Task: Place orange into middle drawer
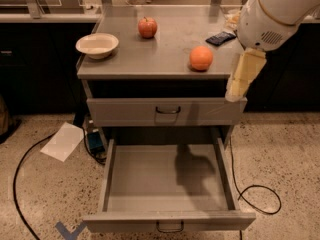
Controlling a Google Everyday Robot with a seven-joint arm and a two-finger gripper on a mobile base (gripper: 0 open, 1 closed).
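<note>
The orange (201, 58) sits on the grey cabinet top (150, 59), near its front right. The middle drawer (170, 221) is pulled fully open below, and its grey inside is empty. The like drawer above it (167, 112) is closed. My gripper (243, 76) hangs cream-coloured under the white arm (277, 11), just right of the orange. It stands over the cabinet's front right corner, apart from the fruit, and holds nothing that I can see.
A red apple (147, 27) stands at the back of the top, a white bowl (97, 45) at the left, and a dark blue packet (220, 38) at the back right. On the floor lie a sheet of paper (62, 141) and black cables (257, 196).
</note>
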